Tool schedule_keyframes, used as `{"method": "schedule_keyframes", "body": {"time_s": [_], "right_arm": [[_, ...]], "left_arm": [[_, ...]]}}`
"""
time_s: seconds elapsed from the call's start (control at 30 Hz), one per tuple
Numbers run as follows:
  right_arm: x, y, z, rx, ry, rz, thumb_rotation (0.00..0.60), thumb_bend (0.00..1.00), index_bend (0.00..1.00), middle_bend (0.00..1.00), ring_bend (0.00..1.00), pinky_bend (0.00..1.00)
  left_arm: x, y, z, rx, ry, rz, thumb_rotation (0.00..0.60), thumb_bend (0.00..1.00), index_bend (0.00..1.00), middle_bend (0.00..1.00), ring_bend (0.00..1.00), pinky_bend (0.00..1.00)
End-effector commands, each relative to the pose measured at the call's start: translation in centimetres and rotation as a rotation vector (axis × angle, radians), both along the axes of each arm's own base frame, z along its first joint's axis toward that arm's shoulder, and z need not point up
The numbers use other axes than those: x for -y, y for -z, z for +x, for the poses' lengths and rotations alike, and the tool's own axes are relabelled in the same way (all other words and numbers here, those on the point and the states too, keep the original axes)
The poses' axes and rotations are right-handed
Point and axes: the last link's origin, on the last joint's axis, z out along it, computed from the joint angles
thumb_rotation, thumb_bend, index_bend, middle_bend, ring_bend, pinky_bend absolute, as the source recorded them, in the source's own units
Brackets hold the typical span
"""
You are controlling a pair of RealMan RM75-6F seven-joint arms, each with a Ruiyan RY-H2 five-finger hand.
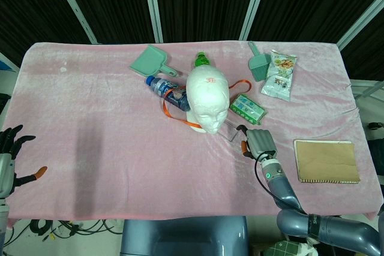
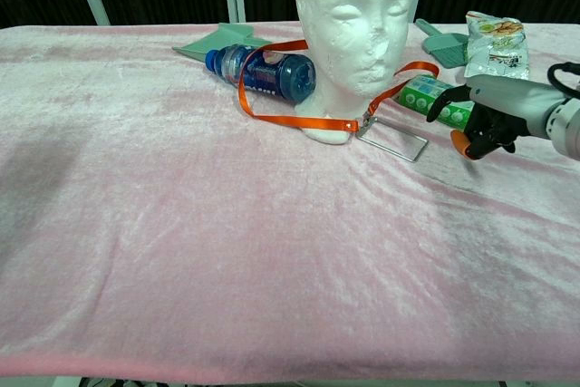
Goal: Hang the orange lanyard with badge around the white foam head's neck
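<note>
The right hand (image 2: 485,120), fingers apart and empty, is held just beside the badge (image 2: 391,138), probably to lift the lanyard (image 2: 290,119) over the head (image 2: 355,15).

The right hand (image 1: 257,142) reaches in over the table (image 1: 120,148) from the near right edge, its forearm stretching back toward the robot's body. In the chest view its dark fingers (image 2: 441,102) are curled downward and partly apart, holding nothing, though the exact spread is hard to judge. The left hand (image 1: 7,157) hangs at the far left, over the table's edge, fingers splayed apart and empty.
</note>
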Motion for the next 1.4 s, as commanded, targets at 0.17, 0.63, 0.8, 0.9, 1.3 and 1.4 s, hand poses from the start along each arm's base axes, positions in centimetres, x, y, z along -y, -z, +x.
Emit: {"method": "schedule_keyframes", "body": {"time_s": [0.17, 0.63, 0.8, 0.9, 1.3, 1.4], "right_arm": [[0.3, 1.3, -0.3, -0.019, 0.017, 0.02, 0.6, 0.61, 0.26, 0.94, 0.92, 0.71], [-0.4, 2.4, -0.7, -0.014, 0.022, 0.054, 0.6, 0.63, 0.26, 0.94, 0.92, 0.71], [-0.5, 2.8, -0.6, -0.003, 0.02, 0.059, 0.6, 0.64, 0.26, 0.94, 0.92, 0.71], [-0.6, 3.0, -0.6, -0.001, 0.016, 0.061, 0.6, 0.64, 0.26, 0.94, 0.92, 0.71], [-0.9, 3.6, -0.4, 0.002, 0.013, 0.075, 0.6, 0.64, 0.26, 0.94, 0.92, 0.71], [-1.3, 3.5, -0.4, 0.013, 0.016, 0.074, 0.6, 0.64, 0.26, 0.94, 0.92, 0.71]], "left_arm": [[-0.1, 0.1, -0.1, 0.003, -0.008, 0.003, 0.6, 0.12, 0.26, 0.08, 0.0, 0.0], [-0.2, 0.3, -0.1, 0.006, -0.014, 0.014, 0.6, 0.12, 0.26, 0.08, 0.0, 0.0], [-0.2, 0.2, -0.1, 0.008, -0.016, 0.021, 0.6, 0.12, 0.26, 0.08, 0.0, 0.0], [-0.2, 0.2, 0.0, 0.008, -0.016, 0.025, 0.6, 0.12, 0.26, 0.08, 0.0, 0.0], [-0.2, 0.1, -0.1, 0.012, -0.022, 0.032, 0.6, 0.12, 0.26, 0.08, 0.0, 0.0], [-0.3, 0.1, -0.1, 0.01, -0.023, 0.036, 0.6, 0.12, 0.26, 0.08, 0.0, 0.0]]}}
